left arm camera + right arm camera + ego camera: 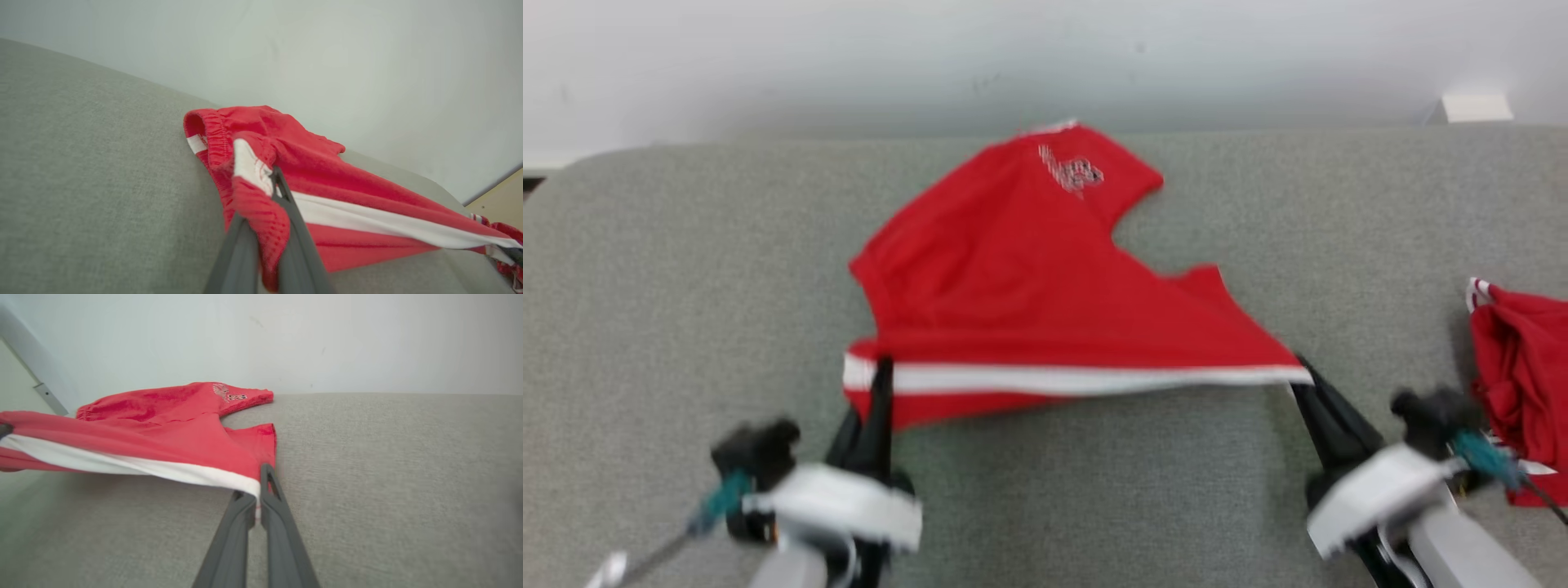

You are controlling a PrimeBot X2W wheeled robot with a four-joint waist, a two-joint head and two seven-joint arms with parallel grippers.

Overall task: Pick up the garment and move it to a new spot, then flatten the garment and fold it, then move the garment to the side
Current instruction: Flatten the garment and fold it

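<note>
Garment (1013,278) stretched between left gripper (882,371), right gripper (1303,371)

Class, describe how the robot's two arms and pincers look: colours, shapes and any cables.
The left pincer and right pincer each have two long, slim, dark grey fingers tapering to a point. Behind each sits a white wrist housing, a black block with a teal cable fitting, and a pale grey forearm.

Nothing actually readable here tbh. The red shorts (1013,278) have a small white and dark print (1072,171) near one leg hem, but it's way too blurry to tell letters from digits.
</note>
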